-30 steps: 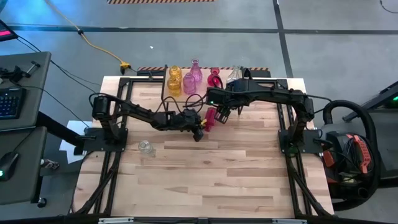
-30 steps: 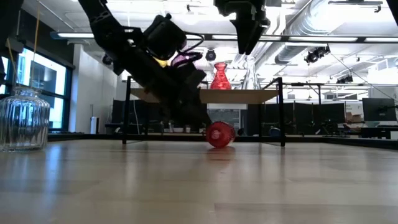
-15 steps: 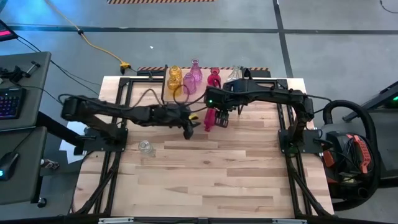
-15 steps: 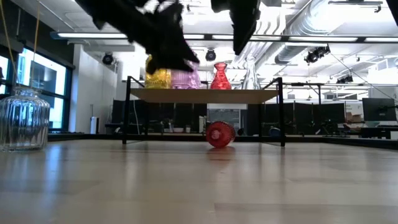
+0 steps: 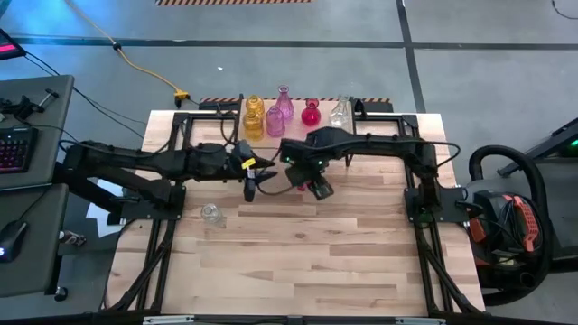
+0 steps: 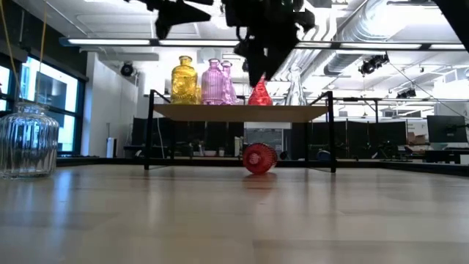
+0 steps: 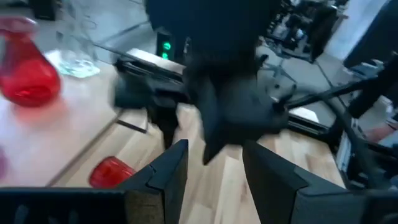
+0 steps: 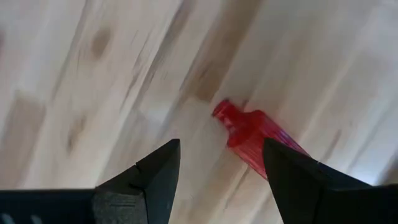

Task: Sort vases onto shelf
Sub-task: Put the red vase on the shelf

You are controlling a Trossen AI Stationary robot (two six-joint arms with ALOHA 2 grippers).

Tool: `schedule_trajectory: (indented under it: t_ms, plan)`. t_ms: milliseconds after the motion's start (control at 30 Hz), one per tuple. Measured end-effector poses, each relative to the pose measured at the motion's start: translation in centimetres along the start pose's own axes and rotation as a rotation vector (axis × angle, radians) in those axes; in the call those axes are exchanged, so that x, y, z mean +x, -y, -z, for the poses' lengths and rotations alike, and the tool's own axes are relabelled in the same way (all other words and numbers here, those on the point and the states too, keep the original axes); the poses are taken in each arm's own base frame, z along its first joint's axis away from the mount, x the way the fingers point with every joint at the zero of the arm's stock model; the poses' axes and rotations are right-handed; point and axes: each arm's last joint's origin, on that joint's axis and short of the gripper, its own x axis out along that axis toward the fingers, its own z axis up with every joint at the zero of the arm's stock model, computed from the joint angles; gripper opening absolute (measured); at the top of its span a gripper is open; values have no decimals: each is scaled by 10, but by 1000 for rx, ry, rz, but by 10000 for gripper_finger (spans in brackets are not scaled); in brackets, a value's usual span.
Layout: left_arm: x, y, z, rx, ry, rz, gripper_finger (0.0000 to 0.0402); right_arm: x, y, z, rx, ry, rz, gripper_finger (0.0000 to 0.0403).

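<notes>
A red vase (image 8: 255, 140) lies on its side on the table, in front of the shelf (image 6: 308, 112); the low view shows it too (image 6: 259, 158). My right gripper (image 8: 217, 155) hangs open just above it, pointing down, touching nothing, and hides it in the high view (image 5: 316, 185). My left gripper (image 5: 251, 181) is open and empty, raised left of it, pointing about level. Two yellow vases (image 5: 254, 116), two pink vases (image 5: 275, 120), a red vase (image 5: 311, 112) and a clear vase (image 5: 340, 111) stand upright on the shelf. Another clear vase (image 5: 211, 214) stands on the table.
The shelf stands at the table's far edge, its thin black legs (image 6: 150, 132) on the tabletop. The near half of the wooden table (image 5: 298, 262) holds nothing. Desks with a keyboard (image 5: 13, 144) stand off the table's left.
My left gripper has risen and drawn back toward the table's left edge, away from the lying red vase, tipping up toward level. My right gripper has come down and toward the near edge over that vase, rolling its wrist. The vase has stayed where it was.
</notes>
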Motion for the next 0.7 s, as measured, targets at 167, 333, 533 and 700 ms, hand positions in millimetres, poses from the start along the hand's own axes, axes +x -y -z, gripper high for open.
schedule_trajectory:
  t_ms: [167,333,533,700]
  plan:
    - [-15,1,-2,6,-2,-39,145,19,-7,-8,-241,-38,-37,213]
    - [-33,4,-7,0,8,3,145,35,-8,-16,-300,-42,-44,213]
    - [-59,8,-19,-24,84,80,145,61,-8,-22,-278,-89,-50,213]
    - [-77,8,-26,-29,144,109,145,76,-8,-22,-285,-136,-63,213]
